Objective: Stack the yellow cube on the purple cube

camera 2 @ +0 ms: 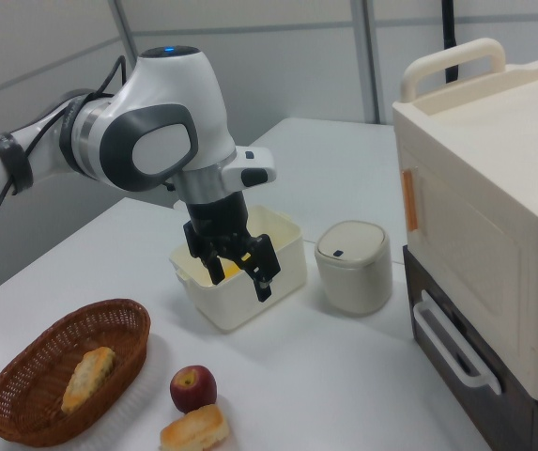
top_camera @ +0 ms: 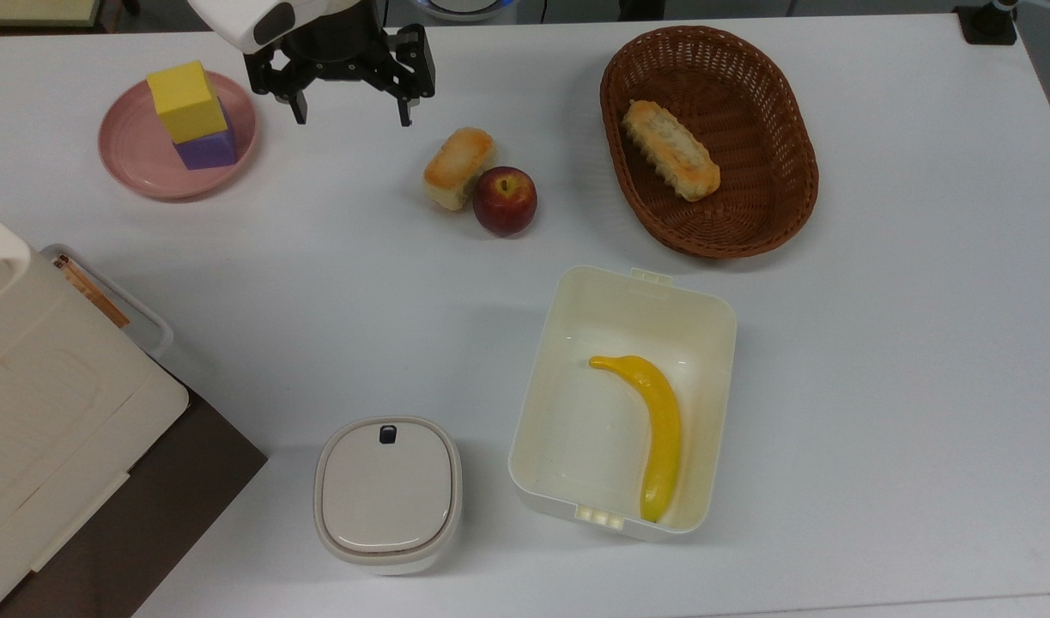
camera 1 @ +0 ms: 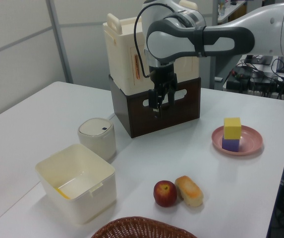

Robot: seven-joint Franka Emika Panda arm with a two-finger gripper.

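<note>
Yellow cube [top_camera: 185, 100]: I log it stacked on the purple cube [top_camera: 207, 148], both on the pink plate [top_camera: 134, 150], at the top view's upper left. Gripper [top_camera: 349, 105]: I read its fingers spread apart, holding nothing, raised above the table [top_camera: 877, 343], well to the top view's right of the stack. Bread roll [top_camera: 458, 167] and apple [top_camera: 505, 200]: touching, further right.
</note>
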